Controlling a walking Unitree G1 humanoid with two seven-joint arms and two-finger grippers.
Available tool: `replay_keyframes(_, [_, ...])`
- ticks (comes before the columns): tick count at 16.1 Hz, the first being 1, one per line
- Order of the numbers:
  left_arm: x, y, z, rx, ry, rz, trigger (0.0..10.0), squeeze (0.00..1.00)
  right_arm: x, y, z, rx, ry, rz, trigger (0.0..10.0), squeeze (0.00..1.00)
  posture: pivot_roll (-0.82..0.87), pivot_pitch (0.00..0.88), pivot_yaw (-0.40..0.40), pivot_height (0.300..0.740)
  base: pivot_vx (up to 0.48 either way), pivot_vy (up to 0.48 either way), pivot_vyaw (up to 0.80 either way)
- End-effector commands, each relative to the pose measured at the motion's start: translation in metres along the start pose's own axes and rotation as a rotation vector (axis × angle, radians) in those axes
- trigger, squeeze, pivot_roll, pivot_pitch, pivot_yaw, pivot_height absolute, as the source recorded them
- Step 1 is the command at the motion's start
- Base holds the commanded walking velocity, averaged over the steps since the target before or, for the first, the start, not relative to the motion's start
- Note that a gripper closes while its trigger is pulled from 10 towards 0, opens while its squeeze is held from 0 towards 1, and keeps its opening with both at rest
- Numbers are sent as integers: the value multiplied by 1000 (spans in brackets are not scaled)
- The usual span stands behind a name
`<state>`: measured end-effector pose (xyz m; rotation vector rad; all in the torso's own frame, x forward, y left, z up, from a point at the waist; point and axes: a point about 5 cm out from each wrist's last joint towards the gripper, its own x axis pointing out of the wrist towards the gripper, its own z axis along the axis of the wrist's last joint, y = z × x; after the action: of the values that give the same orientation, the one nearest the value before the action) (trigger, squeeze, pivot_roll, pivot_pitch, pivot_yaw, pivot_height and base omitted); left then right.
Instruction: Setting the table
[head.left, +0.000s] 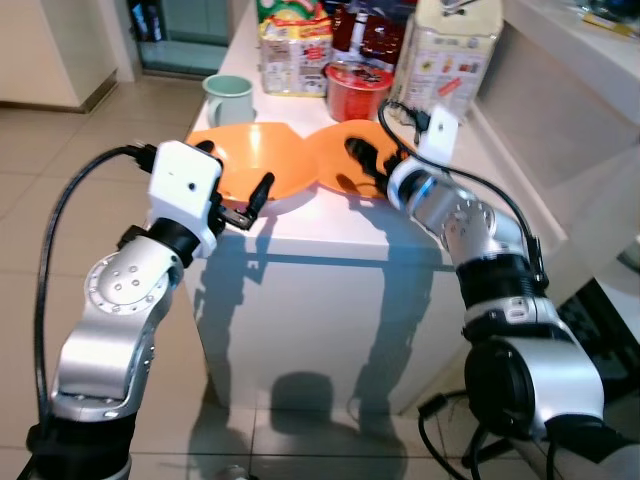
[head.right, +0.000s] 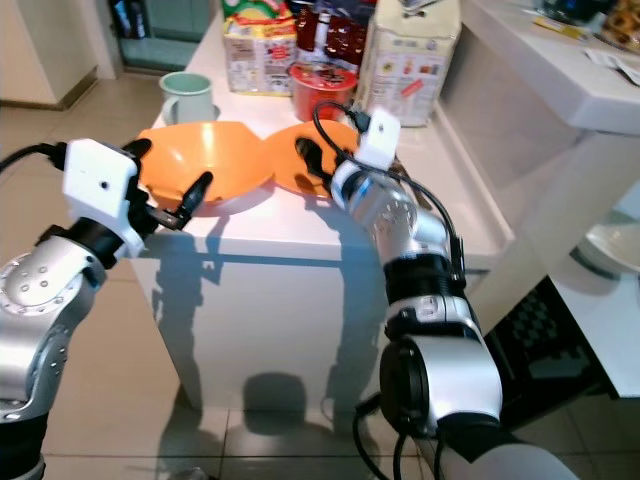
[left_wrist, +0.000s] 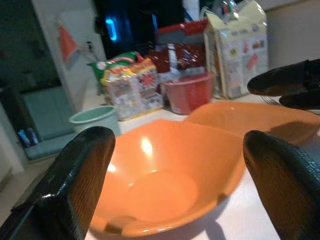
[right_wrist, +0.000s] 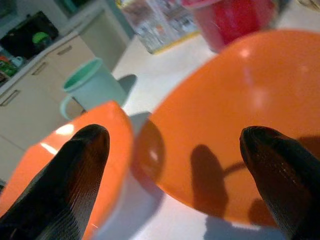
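Two orange bowls stand side by side on the white counter (head.left: 330, 225). The left bowl (head.left: 250, 155) is near the front left corner, and the right bowl (head.left: 340, 145) touches its rim. My left gripper (head.left: 237, 178) is open at the left bowl's front rim, fingers on either side of the bowl (left_wrist: 165, 175) in the left wrist view. My right gripper (head.left: 362, 168) hovers open over the right bowl (right_wrist: 240, 125), with nothing between its fingers. Neither bowl is held.
Behind the bowls stand a pale green mug (head.left: 228, 98), a red cup of noodles (head.left: 357, 88), a bright snack pack (head.left: 295, 45) and a white carton (head.left: 455, 50). A white ledge (head.left: 560, 110) rises to the right. Tiled floor (head.left: 60, 160) lies left of the counter.
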<state>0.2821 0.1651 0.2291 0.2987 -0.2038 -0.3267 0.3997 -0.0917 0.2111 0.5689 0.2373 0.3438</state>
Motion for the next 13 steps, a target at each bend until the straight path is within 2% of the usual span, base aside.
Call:
replay_keyframes(1, [-3, 0, 4, 9, -10, 9, 10000, 0, -1, -5, 8, -8, -34, -18, 10000, 1000, 84, 0, -132, 740, 0, 0, 0])
replay_keyframes(2, [-4, 0, 4, 10, -8, 14, 10000, 0, -2, -8, 8, -18, -39, -33, 10000, 1000, 84, 0, -132, 740, 0, 0, 0])
replay_keyframes(3, [-2, -1, 1, 11, -2, 16, 10000, 0, -6, -33, 9, -44, -49, -177, 10000, 1000, 57, 0, -116, 740, 0, 0, 0])
replay_keyframes(4, [1, -4, 2, 0, -10, 3, 10000, 0, -10, -50, 9, -67, -47, -285, 10000, 1000, 43, 0, -107, 740, 0, 0, 0])
replay_keyframes(5, [3, -6, 3, -7, -17, -6, 10000, 0, -12, -56, 9, -73, -46, -325, 10000, 1000, 43, 0, -107, 740, 0, 0, 0])
replay_keyframes(6, [7, -16, 9, -27, -45, -70, 10000, 0, -16, -67, 10, -103, -36, -387, 10000, 1000, 30, 0, -98, 740, 0, 0, 0])
replay_keyframes(10, [5, -26, 13, -50, -60, -127, 10000, 0, -19, -77, 9, -122, -20, -444, 10000, 1000, 33, 0, -100, 740, 0, 0, 0])
replay_keyframes(13, [5, -32, 15, -52, -63, -183, 10000, 0, -14, -77, -3, -12, 9, -436, 10000, 1000, 43, 0, -100, 740, 0, 0, 0])
